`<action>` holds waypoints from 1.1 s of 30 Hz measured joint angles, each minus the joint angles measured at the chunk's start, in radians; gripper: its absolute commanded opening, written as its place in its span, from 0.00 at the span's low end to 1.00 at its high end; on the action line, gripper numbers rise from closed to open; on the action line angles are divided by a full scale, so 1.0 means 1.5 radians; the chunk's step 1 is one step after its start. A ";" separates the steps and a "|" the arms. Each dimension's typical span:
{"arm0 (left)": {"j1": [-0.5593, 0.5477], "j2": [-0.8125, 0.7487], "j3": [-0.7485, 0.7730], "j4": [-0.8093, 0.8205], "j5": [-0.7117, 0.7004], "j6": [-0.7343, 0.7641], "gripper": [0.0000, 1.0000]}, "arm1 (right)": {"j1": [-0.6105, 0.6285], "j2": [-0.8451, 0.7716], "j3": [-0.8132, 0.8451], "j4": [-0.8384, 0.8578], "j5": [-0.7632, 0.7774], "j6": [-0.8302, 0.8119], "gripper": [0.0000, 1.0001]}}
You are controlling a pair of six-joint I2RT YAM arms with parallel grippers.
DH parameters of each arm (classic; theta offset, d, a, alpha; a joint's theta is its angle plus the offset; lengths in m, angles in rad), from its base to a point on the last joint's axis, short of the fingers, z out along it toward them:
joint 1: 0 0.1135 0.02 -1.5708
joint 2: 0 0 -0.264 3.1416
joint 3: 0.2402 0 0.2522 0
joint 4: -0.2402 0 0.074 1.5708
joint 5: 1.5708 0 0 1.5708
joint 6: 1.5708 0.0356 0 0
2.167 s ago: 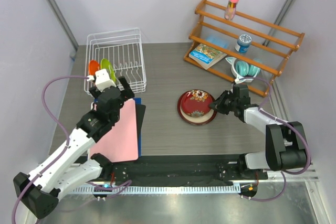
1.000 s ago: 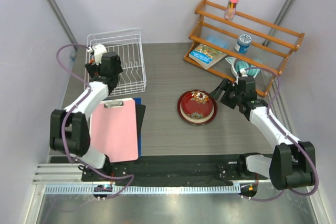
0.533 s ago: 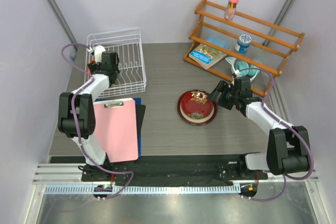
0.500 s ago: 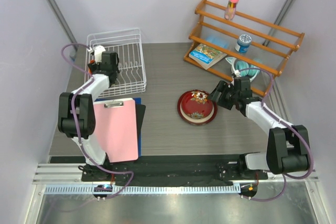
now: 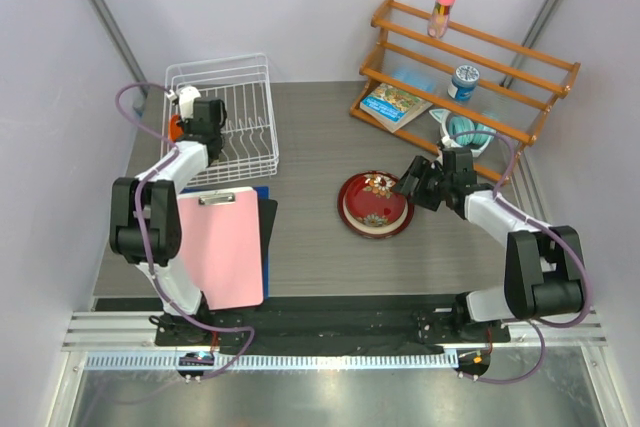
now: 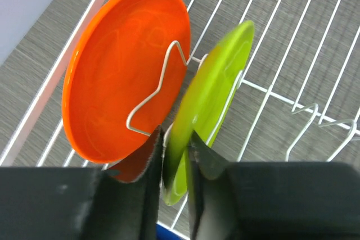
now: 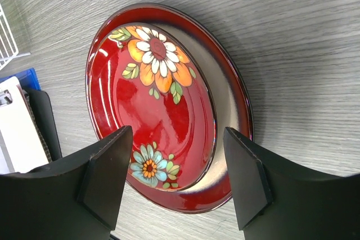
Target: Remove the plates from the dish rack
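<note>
In the left wrist view, the orange plate [image 6: 124, 66] and the lime green plate [image 6: 216, 82] stand upright between the prongs of the white dish rack [image 6: 281, 43]. My left gripper [image 6: 175, 155] is shut on the green plate's lower rim, one finger on each face. From above, this gripper [image 5: 200, 125] sits at the rack's [image 5: 215, 64] near left corner. The dark red floral plate [image 7: 157, 99] lies stacked on the cream plate with a maroon rim [image 7: 228, 99] on the table. My right gripper [image 7: 177, 139] hovers open beside that stack [image 5: 373, 204], holding nothing.
A pink clipboard [image 5: 220, 247] lies in front of the rack. A wooden slatted shelf [image 5: 470, 67] at the back right holds a book [image 5: 397, 104], a pink-capped bottle [image 5: 444, 7], a can [image 5: 463, 80] and teal and white headphones behind my right arm.
My left gripper has reached into the rack and shut onto the green plate's rim. The right gripper has opened by the stacked plates, shifting only slightly.
</note>
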 measured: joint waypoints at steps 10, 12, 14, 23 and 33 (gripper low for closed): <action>-0.004 -0.021 0.000 -0.018 -0.010 0.048 0.00 | 0.000 0.023 0.000 0.008 -0.009 -0.002 0.71; -0.007 -0.032 0.000 -0.022 -0.017 0.057 0.00 | 0.000 0.023 0.000 0.008 -0.010 -0.002 0.71; -0.013 -0.046 0.000 -0.025 -0.029 0.069 0.00 | 0.000 0.023 0.000 0.009 -0.012 -0.002 0.71; -0.083 -0.083 0.003 -0.027 -0.159 0.164 0.00 | 0.000 0.018 0.000 0.005 -0.014 -0.004 0.71; -0.139 -0.276 0.006 -0.133 -0.067 0.112 0.00 | 0.002 -0.129 0.000 -0.026 -0.024 -0.019 0.72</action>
